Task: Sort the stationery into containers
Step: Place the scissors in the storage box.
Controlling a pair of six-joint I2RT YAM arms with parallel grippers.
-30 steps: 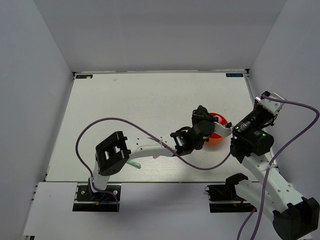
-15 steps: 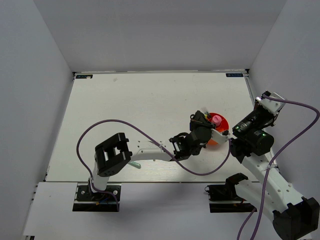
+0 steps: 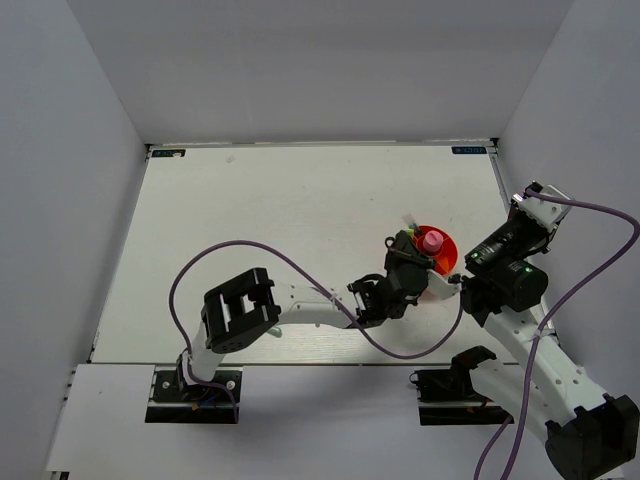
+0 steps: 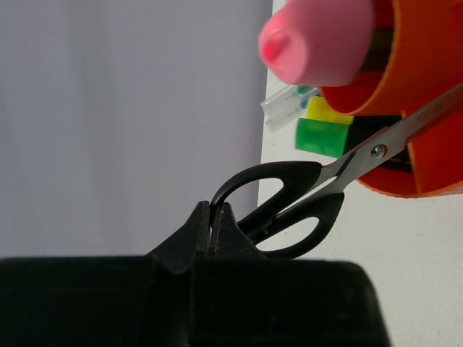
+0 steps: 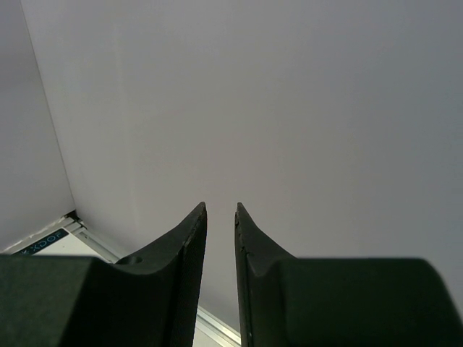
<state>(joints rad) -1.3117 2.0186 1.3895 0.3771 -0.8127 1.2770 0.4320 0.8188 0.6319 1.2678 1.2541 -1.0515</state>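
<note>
The orange cup (image 3: 448,254) stands at the right of the table. It holds a pink-capped bottle (image 3: 432,241). In the left wrist view the cup (image 4: 427,72) also holds green-capped (image 4: 322,137) and yellow-capped (image 4: 325,110) markers and a clear pen (image 4: 282,108). My left gripper (image 3: 404,262) is just left of the cup, shut (image 4: 215,206) on a handle loop of the black-handled scissors (image 4: 372,152). Their blades reach over the cup's rim. My right gripper (image 3: 530,200) is raised at the right wall, slightly open and empty (image 5: 221,206).
The white table's (image 3: 280,220) right edge (image 3: 500,190) runs beside the right arm. Grey walls enclose the table on three sides. A purple cable (image 3: 250,250) loops over the left arm.
My left gripper has moved down. This uncovered the pink-capped bottle and the cup's rim. The right arm has not moved.
</note>
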